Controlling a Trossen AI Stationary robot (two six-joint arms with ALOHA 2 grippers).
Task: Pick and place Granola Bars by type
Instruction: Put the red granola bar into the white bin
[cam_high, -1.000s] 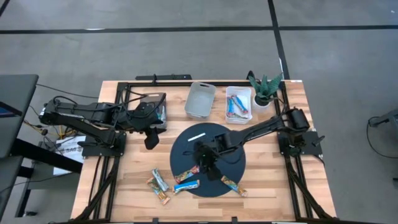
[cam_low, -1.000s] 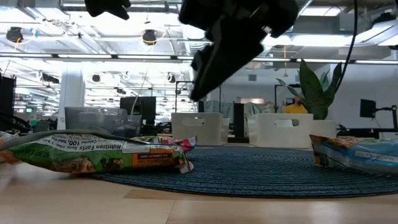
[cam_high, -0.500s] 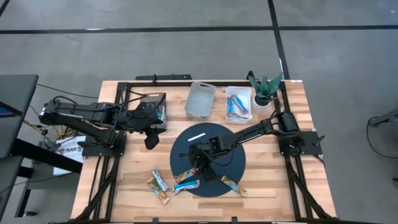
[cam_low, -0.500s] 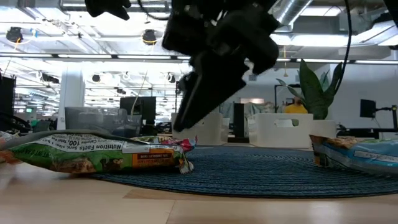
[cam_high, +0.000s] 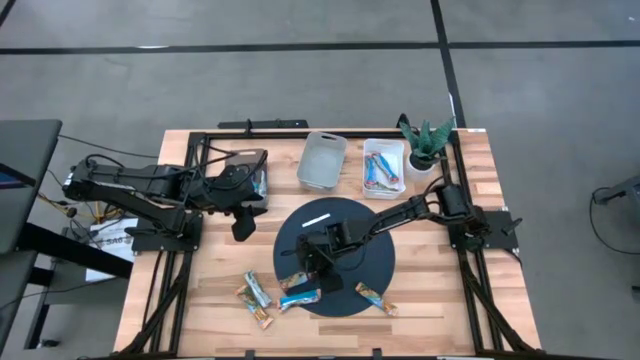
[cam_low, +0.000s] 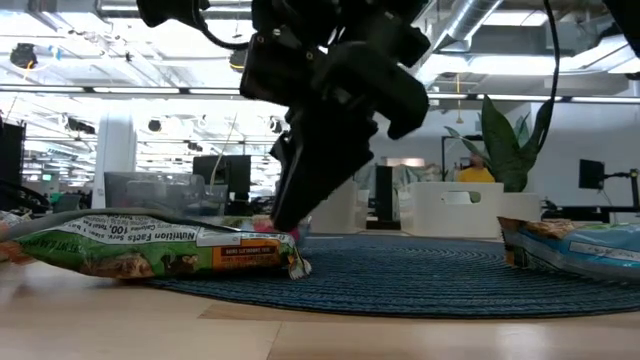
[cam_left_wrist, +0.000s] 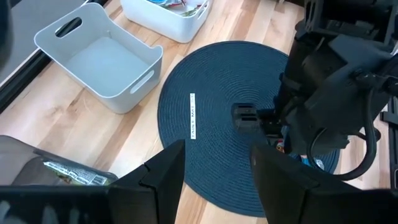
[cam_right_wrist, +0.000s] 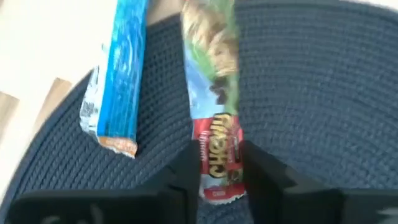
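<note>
Several granola bars lie flat around the near edge of the round dark blue mat (cam_high: 360, 235). A red-and-green Chewy bar (cam_right_wrist: 211, 106) lies beside a blue bar (cam_right_wrist: 115, 81); more lie on the wood (cam_high: 255, 292) and at the mat's near right (cam_high: 375, 297). My right gripper (cam_right_wrist: 219, 157) is open and low over the mat's near-left edge (cam_high: 302, 268). Its fingers stand on either side of the Chewy bar's red end. My left gripper (cam_left_wrist: 217, 180) is open and hovers over the table's left part (cam_high: 240, 218). My right gripper comes from above, pointing down, with one finger (cam_right_wrist: 186, 165) on each long side of the Chewy bar's red end (cam_right_wrist: 217, 177). The bar lies flat on the mat. Whether the fingers touch the wrapper, I cannot tell.
At the far edge stand a grey bin (cam_high: 322, 160), a white bin (cam_high: 383, 167) holding bars, and a potted plant (cam_high: 428, 145). A thin white strip (cam_high: 316, 220) lies on the mat. A dark tray (cam_high: 245, 168) sits by the left arm. In the low view a green bar (cam_low: 150, 250) lies left.
My right gripper has moved toward the table's left and near edge and come down over the Chewy bar at the mat's near-left edge. The bars have stayed where they were.
</note>
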